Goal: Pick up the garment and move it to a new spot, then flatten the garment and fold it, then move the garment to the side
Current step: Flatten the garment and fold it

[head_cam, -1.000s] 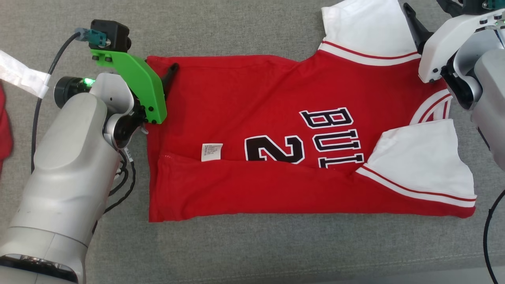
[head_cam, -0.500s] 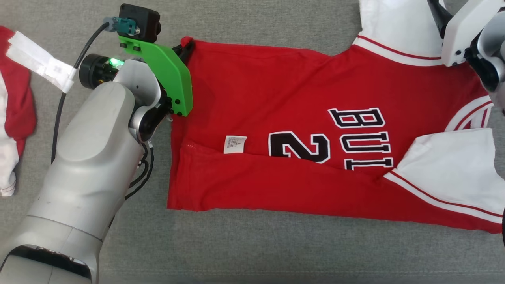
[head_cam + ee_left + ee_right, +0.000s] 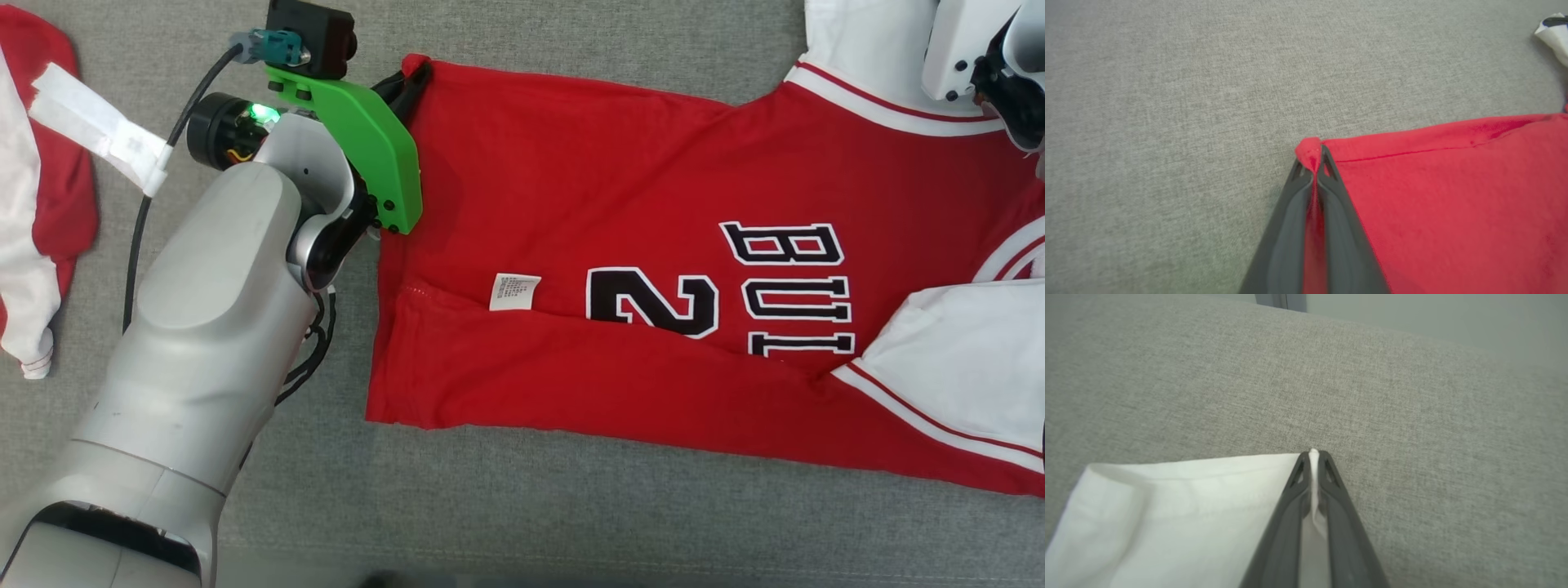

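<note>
We are looking down at the red short-sleeved jersey with white sleeves and black lettering (image 3: 653, 204). It is lying spread across the grey woven-fabric surface (image 3: 571, 523), with its near strip folded up over the front. Our left hand (image 3: 1314, 157) is pressing its two dark fingers together on the jersey's far hem corner, and red cloth is showing between them. Our right hand (image 3: 1313, 455) is pinching the corner of the far white sleeve (image 3: 1180, 506) the same way, with a sliver of white poking past the tips.

Beyond both pinched corners the grey surface is stretching on towards its far edge, which is showing in the right wrist view against a pale wall. On the near side, a wide band of grey is lying open beside the jersey's folded edge. Towards the surface's left edge a second red-and-white garment (image 3: 33, 204) is lying crumpled, well apart from the jersey's hem, with our left arm reaching in between them.
</note>
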